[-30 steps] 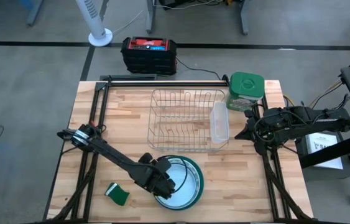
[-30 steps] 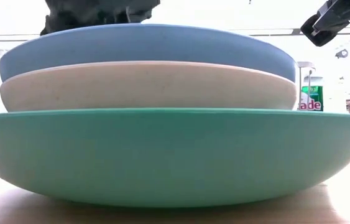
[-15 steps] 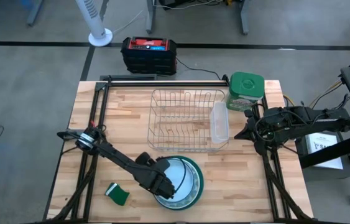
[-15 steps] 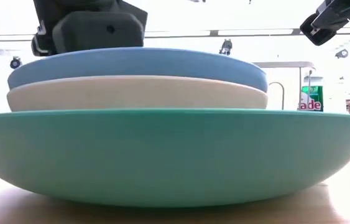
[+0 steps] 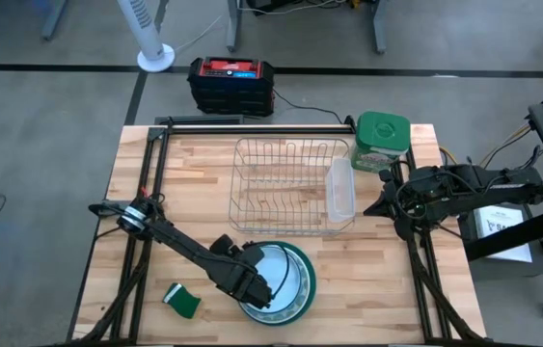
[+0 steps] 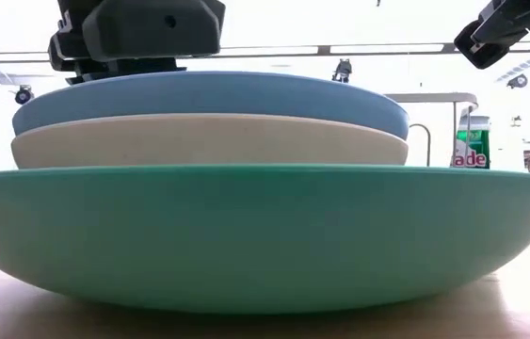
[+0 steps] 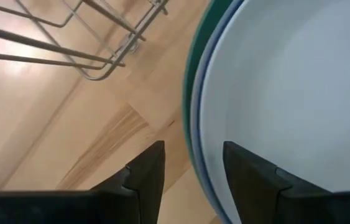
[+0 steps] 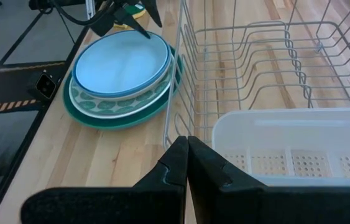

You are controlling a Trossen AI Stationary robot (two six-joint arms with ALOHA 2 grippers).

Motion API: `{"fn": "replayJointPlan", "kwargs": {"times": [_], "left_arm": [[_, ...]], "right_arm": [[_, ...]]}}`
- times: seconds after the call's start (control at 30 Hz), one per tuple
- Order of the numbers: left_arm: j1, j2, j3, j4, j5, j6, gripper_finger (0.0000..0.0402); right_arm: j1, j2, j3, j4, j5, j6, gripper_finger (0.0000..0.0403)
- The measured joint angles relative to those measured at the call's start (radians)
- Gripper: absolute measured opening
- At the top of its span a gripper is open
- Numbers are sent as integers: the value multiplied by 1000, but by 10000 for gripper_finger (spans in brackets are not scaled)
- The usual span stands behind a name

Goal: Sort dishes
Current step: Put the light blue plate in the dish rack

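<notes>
Looking down, the stacked plates [image 5: 285,280] are seen at lower centre, the left gripper [image 5: 257,289] over their left edge. Low down, blue plate [image 6: 210,91] lies on cream [image 6: 210,139], on teal [image 6: 263,235]. Left fingers [image 7: 147,171] are parted, astride the rim. The right gripper [image 8: 187,163], pressed closed, is parked beside the rack [image 8: 274,62].

The pale butcher-block wooden desk [image 5: 194,202] is occupied by a wire dish rack [image 5: 285,183], stacked round plates [image 5: 290,280] beside the left pincer [image 5: 257,289], and a small green sponge [image 5: 183,302] nearby.
</notes>
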Motion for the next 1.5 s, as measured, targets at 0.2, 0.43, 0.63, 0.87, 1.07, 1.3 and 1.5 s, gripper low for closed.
{"fn": "replayJointPlan", "kwargs": {"times": [0.2,0.43,0.63,0.87,1.07,1.3,1.5], "left_arm": [[0,0,0,69,0,0,151],[0,37,0,68,25,4,151],[0,48,0,64,23,5,151],[0,48,0,20,22,-3,127],[0,40,0,1,19,10,38],[1,28,5,-16,16,15,17],[-3,28,108,-133,-39,24,3]], "right_arm": [[0,0,0,0,0,0,0],[0,0,0,1,0,6,0],[0,0,0,1,0,16,0],[0,0,0,1,0,17,0],[0,0,0,1,0,18,0],[0,0,0,1,1,18,0],[0,0,0,1,1,17,0]]}}
